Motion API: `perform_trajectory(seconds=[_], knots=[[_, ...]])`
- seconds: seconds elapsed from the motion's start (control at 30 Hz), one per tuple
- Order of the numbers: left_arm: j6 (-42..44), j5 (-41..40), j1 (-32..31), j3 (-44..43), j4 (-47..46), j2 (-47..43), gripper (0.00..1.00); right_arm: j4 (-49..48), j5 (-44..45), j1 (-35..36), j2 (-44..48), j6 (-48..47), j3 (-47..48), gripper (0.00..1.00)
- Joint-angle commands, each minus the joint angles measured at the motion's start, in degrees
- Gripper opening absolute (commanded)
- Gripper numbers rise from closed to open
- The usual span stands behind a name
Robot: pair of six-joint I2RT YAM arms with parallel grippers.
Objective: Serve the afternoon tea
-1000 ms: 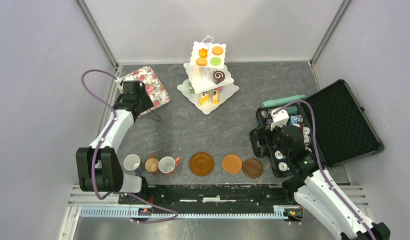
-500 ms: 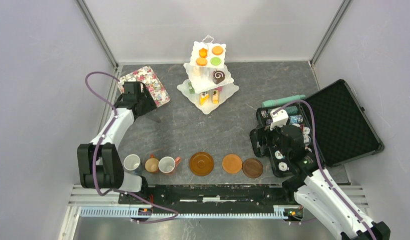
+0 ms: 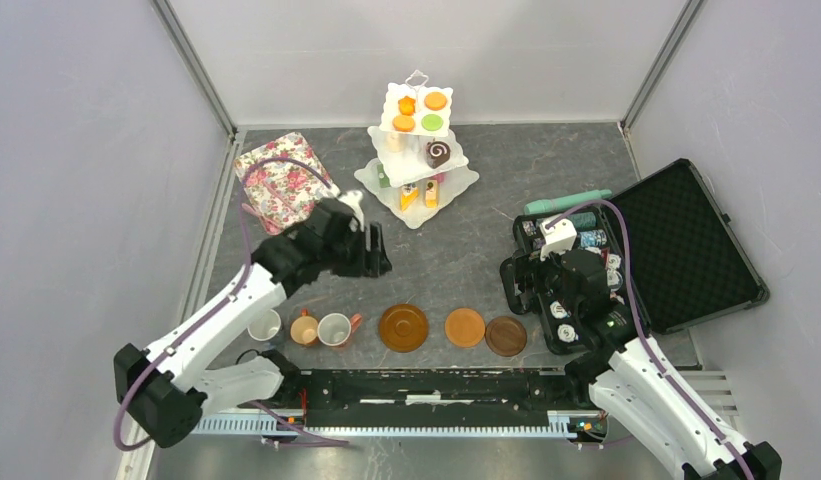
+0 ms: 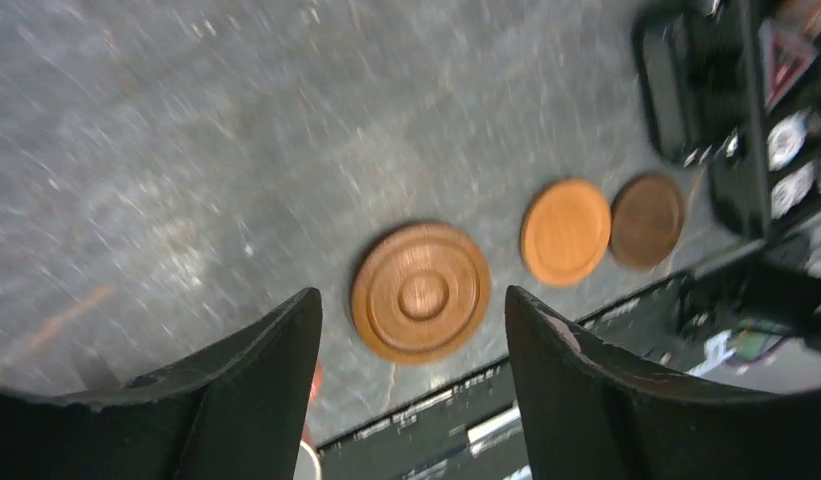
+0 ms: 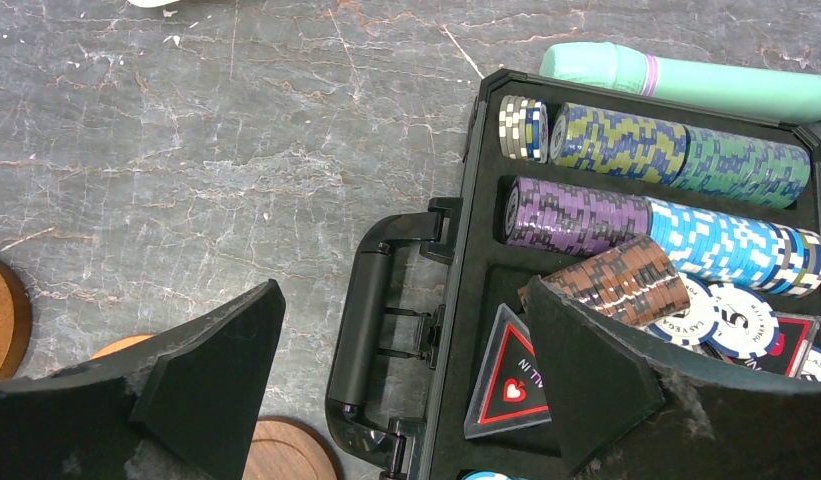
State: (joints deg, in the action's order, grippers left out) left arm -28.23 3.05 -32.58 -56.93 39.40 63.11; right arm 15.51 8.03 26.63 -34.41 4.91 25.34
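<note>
— Along the near edge of the table, what do you have?

— Three mugs in a row on the left; then three saucers in a line to their right, the largest saucer nearest the mugs, the darkest at the far end.

— And what crowds them?

— An open black case sits just beside the darkest saucer, its handle turned toward the saucers; rows of poker chips fill it; a green tube lies along its far side. A floral tray lies near the far left corner; the white stand with its cakes stands at the back centre, well apart from mugs and saucers.

— The arms?

— The left arm stretches diagonally from its base past the mugs; the left gripper hangs over bare table between tray and saucers, fingers apart with nothing between them; its wrist view, blurred, frames the largest saucer between the fingers. The right arm rises from the near right corner; the right gripper hovers over the case's handle, spread wide and holding nothing.
</note>
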Motion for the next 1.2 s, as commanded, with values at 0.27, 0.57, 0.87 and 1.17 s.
perform_trajectory(seconds=[0.27, 0.57, 0.87, 1.17], knots=[[-18.9, -19.4, -34.9, 1.4, 5.4, 12.0, 0.50, -1.0, -0.1, 0.5, -1.4, 0.4, 0.1, 0.98], [-20.6, -18.3, -36.3, 4.8, -2.8, 20.5, 0.37, -0.5, 1.5, 1.2, -0.4, 0.5, 0.2, 0.98], [-18.5, -23.5, -34.2, 5.5, -6.6, 29.6, 0.31, -0.6, 1.5, 1.7, -0.7, 0.6, 0.2, 0.98], [-15.5, -19.5, -26.0, 6.3, -15.5, 35.3, 0.26, -0.6, 1.9, 2.2, -1.0, 0.6, 0.1, 0.98]])
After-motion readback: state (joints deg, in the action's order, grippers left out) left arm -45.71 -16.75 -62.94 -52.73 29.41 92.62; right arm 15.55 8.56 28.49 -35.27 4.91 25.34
